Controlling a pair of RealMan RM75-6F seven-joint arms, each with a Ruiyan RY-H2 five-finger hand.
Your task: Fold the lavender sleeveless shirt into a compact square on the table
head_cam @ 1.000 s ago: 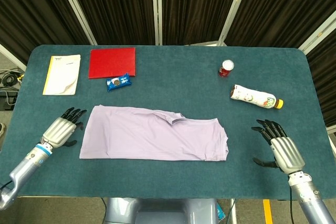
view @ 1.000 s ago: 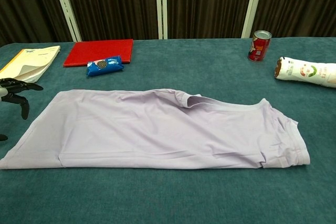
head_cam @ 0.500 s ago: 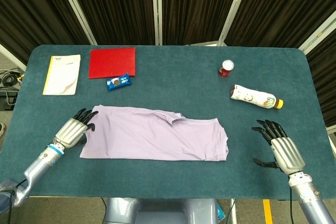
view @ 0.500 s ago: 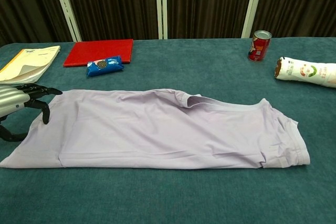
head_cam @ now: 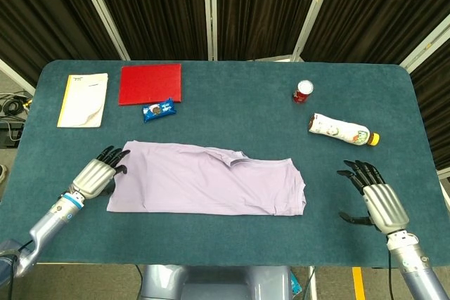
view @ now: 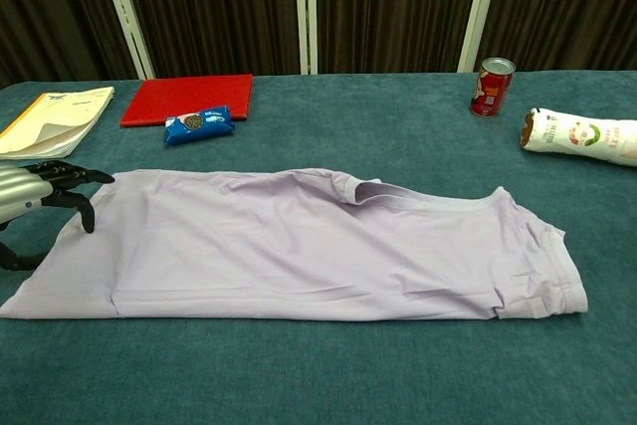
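Note:
The lavender sleeveless shirt (head_cam: 207, 179) (view: 299, 246) lies flat across the middle of the teal table (head_cam: 232, 103), folded lengthwise into a long band. My left hand (head_cam: 93, 173) (view: 35, 196) hovers at the shirt's left end, fingers spread, their tips at the cloth's upper left corner; it holds nothing. My right hand (head_cam: 373, 198) is held open above the table well to the right of the shirt, apart from it. The chest view does not show the right hand.
A red board (head_cam: 150, 83) (view: 187, 99), a blue snack packet (head_cam: 159, 109) (view: 198, 124) and a pale notebook (head_cam: 83, 99) (view: 55, 114) lie at the back left. A red can (head_cam: 303, 92) (view: 493, 87) and a lying white bottle (head_cam: 343, 129) (view: 582, 136) sit at the back right.
My left hand has moved right, from clear of the shirt to its left edge, then held about still. The right hand and the shirt have not moved.

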